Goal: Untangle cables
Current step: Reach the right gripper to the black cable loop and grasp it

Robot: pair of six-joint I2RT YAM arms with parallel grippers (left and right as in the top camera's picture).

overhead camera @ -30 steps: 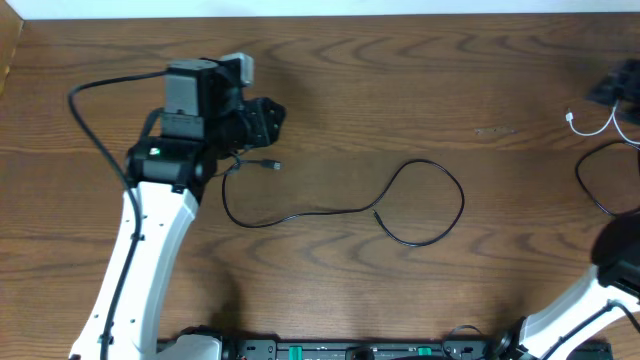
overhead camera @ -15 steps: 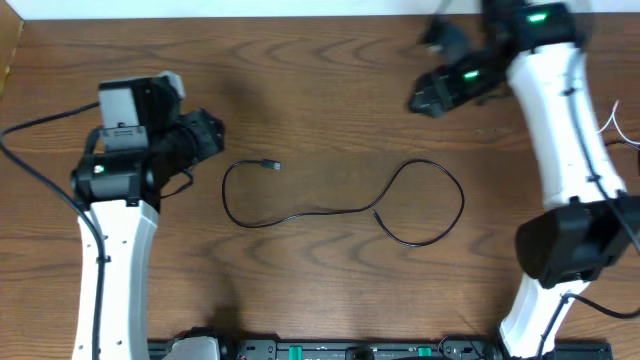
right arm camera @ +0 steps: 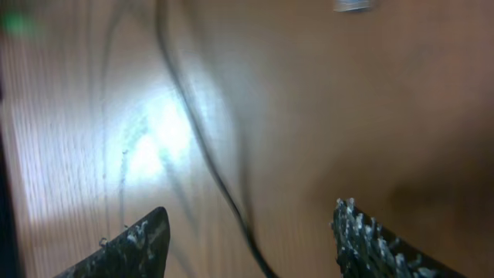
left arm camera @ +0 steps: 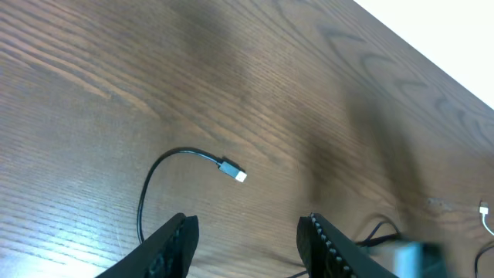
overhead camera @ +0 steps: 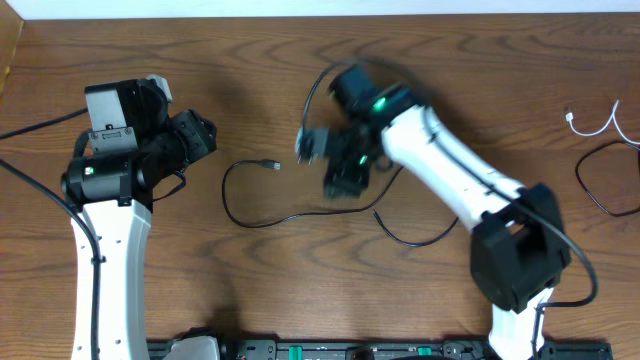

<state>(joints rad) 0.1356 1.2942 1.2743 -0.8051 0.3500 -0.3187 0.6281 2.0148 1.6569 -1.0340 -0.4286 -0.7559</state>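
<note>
Overhead, the long black cable [overhead camera: 290, 217] lay in the middle of the surface [overhead camera: 250, 300], its plug [overhead camera: 270, 165] pointing right at the near-left end and the rest trailing off to the right. I couldn't see the whole of it: the right arm [overhead camera: 450, 175] lay across the upper part of the loop, so only the loop's bottom curve showed below the arm. At the right edge, a white cable [overhead camera: 592, 127] and a second black cable [overhead camera: 590, 192] were both cut off by the frame.

The right hand [right arm camera: 251, 232] was smeared by motion from above. Its own camera was blurred too, but its fingers clearly stood wide apart with nothing between them, and the cable was only a soft dark streak on the wood underneath. The left hand [left arm camera: 247, 239] was also parted and held nothing, sitting just left of the plug with bare wood between them.

There was open room along the far edge and between the right arm and the two cables at the right.

Half a second before, the right hand had been over the far part of the table, just right of the middle, and it had since swung over the cable's middle. The left arm had shifted to the left.
</note>
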